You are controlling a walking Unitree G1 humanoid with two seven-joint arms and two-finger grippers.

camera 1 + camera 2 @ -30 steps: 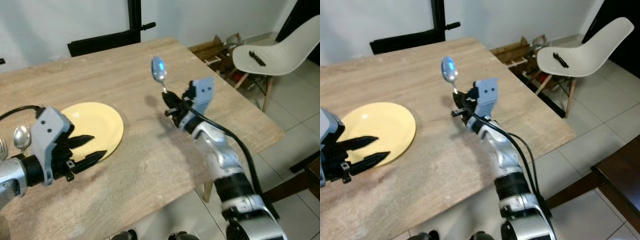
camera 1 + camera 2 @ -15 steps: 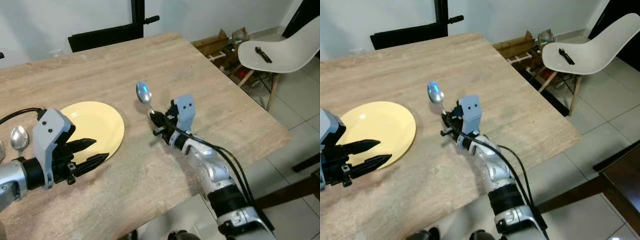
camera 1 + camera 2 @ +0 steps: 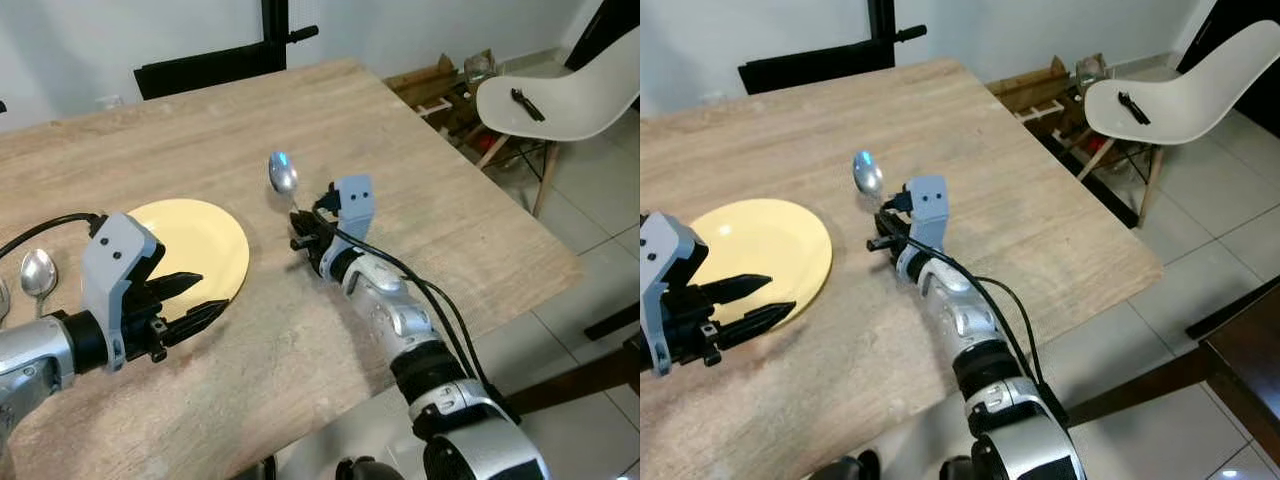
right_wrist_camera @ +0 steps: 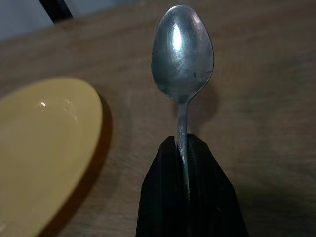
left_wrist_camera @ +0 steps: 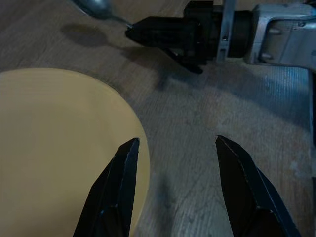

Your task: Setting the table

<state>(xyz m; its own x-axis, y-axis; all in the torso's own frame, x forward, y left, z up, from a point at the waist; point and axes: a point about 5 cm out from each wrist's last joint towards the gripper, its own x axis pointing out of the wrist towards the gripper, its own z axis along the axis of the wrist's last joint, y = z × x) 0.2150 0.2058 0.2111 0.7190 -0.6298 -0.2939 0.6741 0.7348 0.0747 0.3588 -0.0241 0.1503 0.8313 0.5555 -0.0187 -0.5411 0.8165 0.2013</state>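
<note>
Spoon (image 3: pixel 283 173) held by its handle in the right pincer (image 3: pixel 306 228), whose two black fingers are pressed together on the handle; the bowl points up and away from the robot, raised above the wooden desk (image 3: pixel 420 190) and casting a shadow on the wood below it. The spoon hangs over the middle of the desk, just beside the far right rim of the yellow plate (image 3: pixel 205 240) but not over it. In the right wrist view the metal bowl of the spoon (image 4: pixel 182 52) stands straight out of the closed fingertips, with the plate (image 4: pixel 44 143) off to one side.

The plate lies flat on the desk toward the near left part of the top. The left pincer (image 3: pixel 193 301) hovers low at the plate's near rim, its fingers spread apart with nothing between them; in the left wrist view one finger (image 5: pixel 116 192) overlaps the plate's rim and the other lies over bare wood.

A second spoon (image 3: pixel 37 273) lies flat on the desk by the left edge, to the left of the plate. Past the desk's right edge stands a white chair (image 3: pixel 560 95) on the tiled floor (image 3: pixel 600 240), with a small dark object on its seat.
</note>
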